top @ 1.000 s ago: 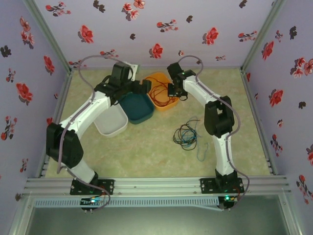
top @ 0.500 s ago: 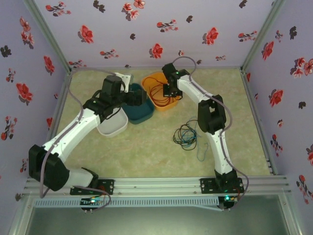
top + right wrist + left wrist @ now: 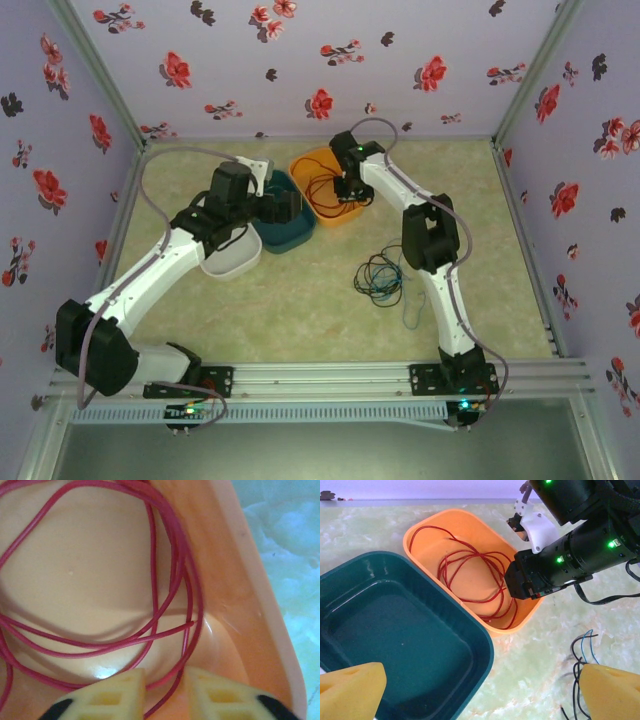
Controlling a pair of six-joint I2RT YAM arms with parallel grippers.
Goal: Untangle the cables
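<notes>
Top view: R arm reaches toward 12 o'clock w/ right gripper point(image 3: 341, 190) dipped into orange bin point(image 3: 303, 163) at far side of table point(image 3: 300, 320). Red cable point(image 3: 470, 572) lies inside that bin as several loose overlapping loops on the floor, one loop riding up the wall toward 10 o'clock in left wrist view. Right wrist view: yellow fingertips point(image 3: 112, 697) sit slightly parted, gap much wider than the wire; a red strand runs beneath the gap but isn't pinched, and the cable's cut end lies free just at 12 o'clock of the right pad. Left gripper point(image 3: 480, 695) is spread wide, nothing between pads, hanging over teal bin point(image 3: 487, 655), which touches the orange bin on its 8 o'clock side. White bin point(image 3: 230, 265) sits against teal bin at approx 8 o'clock, partly under L arm. Black-and-blue bundle point(image 3: 382, 275) of cables lies on bare table at approx 5 o'clock from orange bin, apart from it, just beside R arm's elbow, knotted in a small heap. A thin blue strand point(image 3: 410, 316) trails from it toward 5 o'clock
</notes>
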